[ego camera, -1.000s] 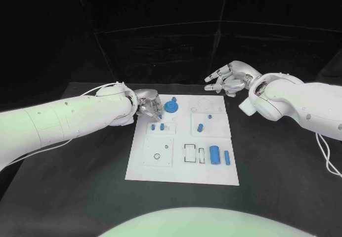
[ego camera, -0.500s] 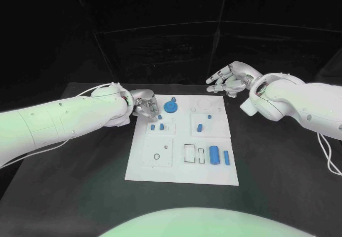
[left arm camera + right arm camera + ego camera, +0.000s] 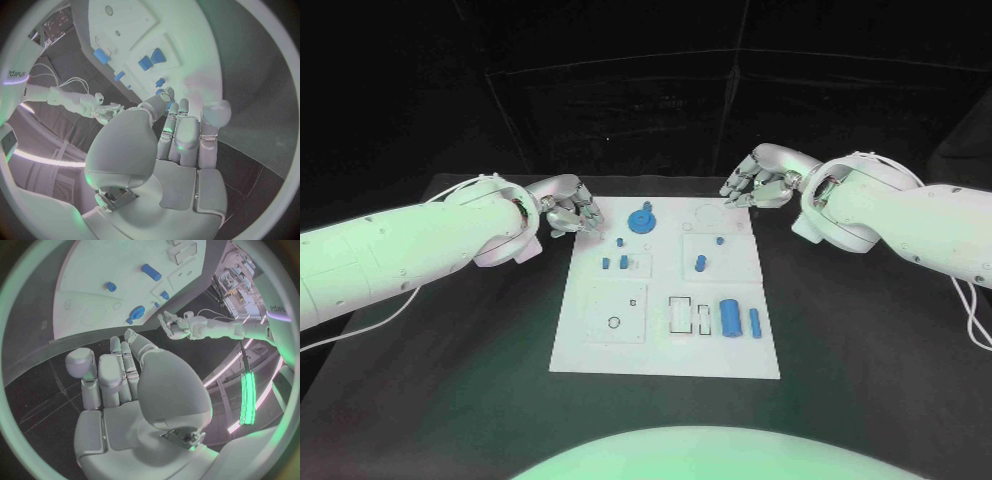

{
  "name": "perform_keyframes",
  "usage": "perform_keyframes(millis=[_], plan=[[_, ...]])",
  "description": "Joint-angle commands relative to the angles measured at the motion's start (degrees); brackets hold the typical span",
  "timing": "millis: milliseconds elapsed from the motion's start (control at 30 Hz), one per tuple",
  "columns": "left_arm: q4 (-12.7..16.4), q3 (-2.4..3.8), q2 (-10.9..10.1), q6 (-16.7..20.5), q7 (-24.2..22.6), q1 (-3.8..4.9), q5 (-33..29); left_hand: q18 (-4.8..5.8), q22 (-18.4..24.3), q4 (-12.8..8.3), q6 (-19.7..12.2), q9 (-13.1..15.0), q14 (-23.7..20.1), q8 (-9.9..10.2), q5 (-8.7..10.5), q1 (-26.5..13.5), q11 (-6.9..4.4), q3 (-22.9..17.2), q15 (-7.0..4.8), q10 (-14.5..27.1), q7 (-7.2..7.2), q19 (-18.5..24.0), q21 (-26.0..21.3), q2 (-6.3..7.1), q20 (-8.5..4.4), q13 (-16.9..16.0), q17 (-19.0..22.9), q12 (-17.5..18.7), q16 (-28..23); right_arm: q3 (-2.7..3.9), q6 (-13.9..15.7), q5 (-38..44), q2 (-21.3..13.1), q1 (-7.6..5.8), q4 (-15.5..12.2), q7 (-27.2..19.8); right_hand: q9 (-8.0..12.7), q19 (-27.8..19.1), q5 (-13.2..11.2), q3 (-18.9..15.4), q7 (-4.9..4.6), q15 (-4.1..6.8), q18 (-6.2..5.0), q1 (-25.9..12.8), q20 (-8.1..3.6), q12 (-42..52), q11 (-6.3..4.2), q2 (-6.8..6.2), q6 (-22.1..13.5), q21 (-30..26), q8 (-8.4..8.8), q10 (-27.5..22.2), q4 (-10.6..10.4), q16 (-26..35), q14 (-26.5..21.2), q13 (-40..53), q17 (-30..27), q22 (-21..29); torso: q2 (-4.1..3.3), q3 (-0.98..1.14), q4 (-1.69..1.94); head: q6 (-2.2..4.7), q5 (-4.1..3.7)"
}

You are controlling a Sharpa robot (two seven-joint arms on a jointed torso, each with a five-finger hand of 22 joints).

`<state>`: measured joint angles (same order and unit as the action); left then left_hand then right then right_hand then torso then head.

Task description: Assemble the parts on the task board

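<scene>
Head view: both hands hover at the task board's [image 3: 589, 345] far corners
Left hand [image 3: 567, 212], fingers loosely apart and empty, is nearest the round blue part [image 3: 642, 221]; right hand [image 3: 759, 181] likewise empty

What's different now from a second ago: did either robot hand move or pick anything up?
The left robot hand has shifted slightly but is still above the task board's far-left corner, and holds nothing. The right robot hand has stayed above the board's far-right corner, holding nothing. The round blue part and the other blue pieces lie where they were.
</scene>
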<state>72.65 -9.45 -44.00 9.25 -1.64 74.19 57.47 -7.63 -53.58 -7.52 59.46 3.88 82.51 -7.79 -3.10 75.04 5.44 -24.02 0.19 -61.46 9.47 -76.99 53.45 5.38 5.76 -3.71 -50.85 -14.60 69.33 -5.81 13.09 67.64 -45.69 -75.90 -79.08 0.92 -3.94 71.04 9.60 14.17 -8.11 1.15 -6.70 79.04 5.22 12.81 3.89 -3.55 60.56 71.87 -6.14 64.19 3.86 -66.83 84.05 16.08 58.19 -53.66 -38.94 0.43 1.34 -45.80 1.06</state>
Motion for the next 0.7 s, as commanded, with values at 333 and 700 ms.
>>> perform_keyframes(millis=[333, 700], plan=[[5.44, -0.04, -2.53, 3.51, -21.23, 0.12, -54.52, -2.77, 11.83, 1.06, 0.70, -0.06, -10.21, 0.03, 0.13, -1.42, -0.87, 0.97, -0.23, -2.37, -0.81, 8.57, -14.76, -1.51, -0.10, -0.90, 19.94, -2.70, -13.51, -0.03, -0.07, 19.21, -0.56, 3.08, -2.44, 5.13, 0.13, -0.11, -1.30, 3.45, -0.25, -0.82, -0.32, -1.40, 0.56, -3.03, 0.64, -1.96, 0.64, -0.09, 1.49, 0.13, 0.66, 0.22, 0.62, -4.56, -0.12, -0.03, -0.10, 0.12, -0.09, 1.24, -2.49], [6.92, -0.12, -3.68, 2.09, -23.29, 0.07, -61.13, -2.78, 12.73, 1.01, 0.49, -0.08, -11.55, 0.17, 0.14, -1.39, -0.43, 1.50, 0.06, -1.83, -0.28, 9.42, -16.25, -1.62, 0.23, -0.61, 21.11, -2.84, -14.50, -0.04, -0.06, 21.74, 0.22, 4.60, -2.64, 5.96, 0.16, 0.29, -1.86, 5.45, -0.76, -1.29, -0.19, -1.72, 0.93, -4.38, 1.26, -2.80, -0.17, 0.35, 2.37, -0.74, 1.27, -0.62, 0.87, -7.08, 0.88, -0.85, -0.17, 0.10, 0.10, 1.50, -2.55]])
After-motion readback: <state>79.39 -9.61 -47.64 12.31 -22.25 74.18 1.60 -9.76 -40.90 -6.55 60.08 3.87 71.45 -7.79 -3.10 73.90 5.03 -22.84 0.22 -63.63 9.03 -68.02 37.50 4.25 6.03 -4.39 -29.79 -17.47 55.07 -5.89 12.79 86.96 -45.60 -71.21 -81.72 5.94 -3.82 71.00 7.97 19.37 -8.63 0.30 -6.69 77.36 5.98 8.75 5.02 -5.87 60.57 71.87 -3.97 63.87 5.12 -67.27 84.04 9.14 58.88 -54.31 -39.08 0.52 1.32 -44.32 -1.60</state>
